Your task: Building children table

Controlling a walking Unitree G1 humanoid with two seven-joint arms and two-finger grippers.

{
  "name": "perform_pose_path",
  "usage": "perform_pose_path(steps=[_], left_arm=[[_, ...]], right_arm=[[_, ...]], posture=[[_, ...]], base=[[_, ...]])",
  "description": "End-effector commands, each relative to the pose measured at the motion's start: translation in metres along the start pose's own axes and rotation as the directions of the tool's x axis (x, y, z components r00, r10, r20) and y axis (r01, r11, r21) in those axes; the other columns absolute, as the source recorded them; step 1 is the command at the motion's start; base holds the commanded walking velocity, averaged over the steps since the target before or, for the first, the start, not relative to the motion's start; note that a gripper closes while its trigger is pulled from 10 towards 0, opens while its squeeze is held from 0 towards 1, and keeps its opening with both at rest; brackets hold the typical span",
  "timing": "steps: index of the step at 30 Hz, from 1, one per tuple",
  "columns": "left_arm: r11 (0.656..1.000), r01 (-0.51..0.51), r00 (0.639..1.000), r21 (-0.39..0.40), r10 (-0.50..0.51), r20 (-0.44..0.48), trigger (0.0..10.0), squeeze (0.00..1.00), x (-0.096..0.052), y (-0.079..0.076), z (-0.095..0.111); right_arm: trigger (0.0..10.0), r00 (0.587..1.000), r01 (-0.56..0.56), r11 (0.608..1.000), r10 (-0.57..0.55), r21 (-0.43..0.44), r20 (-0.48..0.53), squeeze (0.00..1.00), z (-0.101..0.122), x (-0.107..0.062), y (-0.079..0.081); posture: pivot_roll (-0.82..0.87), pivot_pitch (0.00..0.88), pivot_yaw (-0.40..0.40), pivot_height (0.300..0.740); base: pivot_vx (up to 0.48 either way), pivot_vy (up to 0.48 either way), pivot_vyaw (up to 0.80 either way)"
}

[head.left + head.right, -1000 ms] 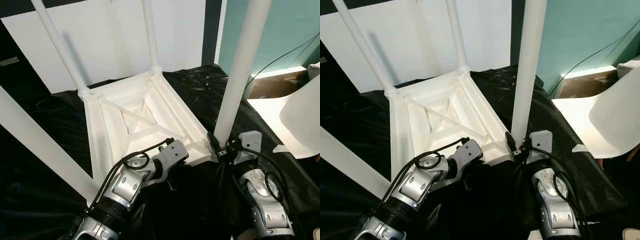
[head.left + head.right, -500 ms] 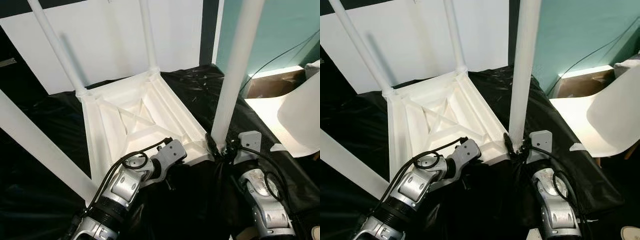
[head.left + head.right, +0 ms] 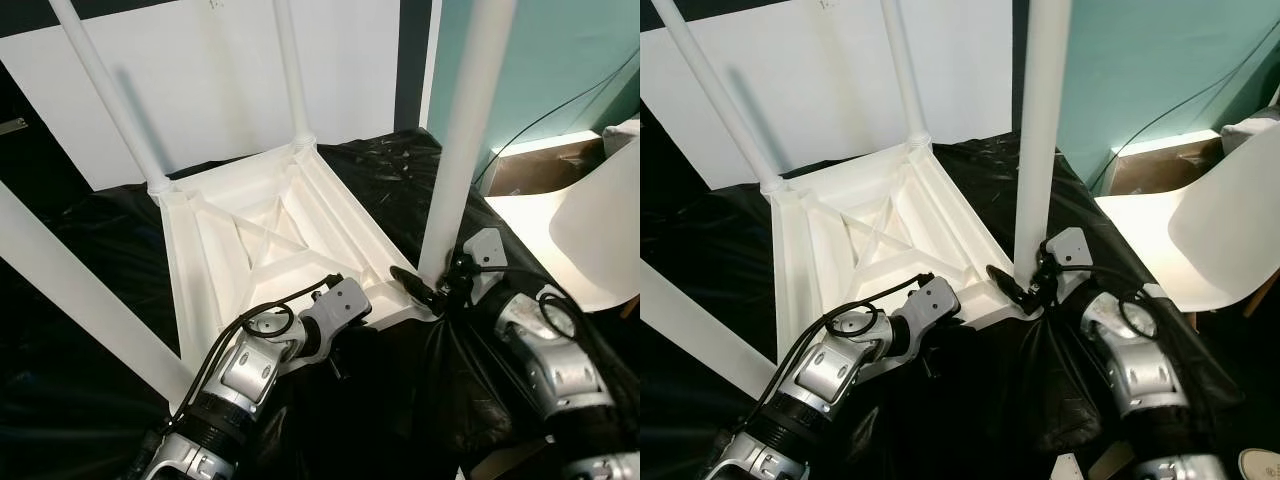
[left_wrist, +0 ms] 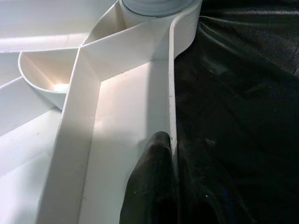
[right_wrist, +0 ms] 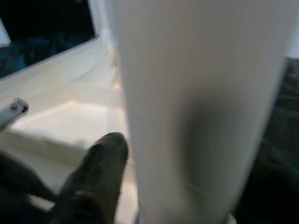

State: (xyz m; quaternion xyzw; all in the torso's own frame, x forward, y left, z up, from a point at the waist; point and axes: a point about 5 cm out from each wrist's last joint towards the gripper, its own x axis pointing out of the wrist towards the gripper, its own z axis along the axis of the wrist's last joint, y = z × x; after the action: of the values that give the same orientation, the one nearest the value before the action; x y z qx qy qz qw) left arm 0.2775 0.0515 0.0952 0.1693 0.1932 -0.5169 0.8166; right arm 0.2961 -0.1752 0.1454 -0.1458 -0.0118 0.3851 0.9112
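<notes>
Black sheeting (image 3: 90,330) underlies an upturned white table (image 3: 270,240); left gripper (image 4: 170,154) pinches its rim (image 4: 171,98), right gripper (image 3: 425,290) spreads around a leg (image 3: 455,160).

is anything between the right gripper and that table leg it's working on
Nothing visible. The right gripper is already at the base of the leg, where it meets the table's corner, with one finger right beside the leg.

Bg: black plastic sheet (image 3: 90,400) on floor, white panel (image 3: 220,90) vs wall, teal wall (image 3: 1140,60), white chair (image 3: 1200,240) at right.
</notes>
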Motion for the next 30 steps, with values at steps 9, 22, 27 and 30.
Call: perform_pose_path(steps=[9, 22, 27, 30], left_arm=[[0.988, -0.087, 0.988, -0.129, 0.068, -0.141, 10.0, 0.0, -0.002, -0.003, -0.045], [0.989, -0.082, 0.989, -0.123, 0.065, -0.136, 10.0, 0.0, 0.0, -0.003, -0.041], [0.99, -0.073, 0.988, -0.12, 0.055, -0.144, 10.0, 0.0, -0.001, -0.004, -0.044], [0.991, -0.067, 0.989, -0.116, 0.051, -0.142, 10.0, 0.0, 0.0, -0.004, -0.042]], right_arm=[[0.0, 0.978, -0.191, 0.981, 0.194, 0.045, -0.082, 0.0, -0.008, -0.002, 0.002], [0.0, 0.933, 0.348, 0.917, -0.36, 0.193, 0.027, 0.0, -0.014, -0.01, 0.032], [0.0, 0.834, 0.536, 0.825, -0.55, 0.18, 0.037, 0.0, -0.009, -0.012, 0.028], [0.0, 0.787, 0.6, 0.78, -0.616, 0.177, 0.045, 0.0, -0.004, -0.011, 0.029]], posture=[[0.01, 0.0, 0.073, 0.74], [0.01, 0.0, 0.072, 0.74], [0.0, 0.0, 0.084, 0.74], [0.01, 0.0, 0.084, 0.74]], base=[[0.0, 0.0, 0.0], [0.0, 0.0, 0.0], [0.0, 0.0, 0.0], [0.0, 0.0, 0.0]])
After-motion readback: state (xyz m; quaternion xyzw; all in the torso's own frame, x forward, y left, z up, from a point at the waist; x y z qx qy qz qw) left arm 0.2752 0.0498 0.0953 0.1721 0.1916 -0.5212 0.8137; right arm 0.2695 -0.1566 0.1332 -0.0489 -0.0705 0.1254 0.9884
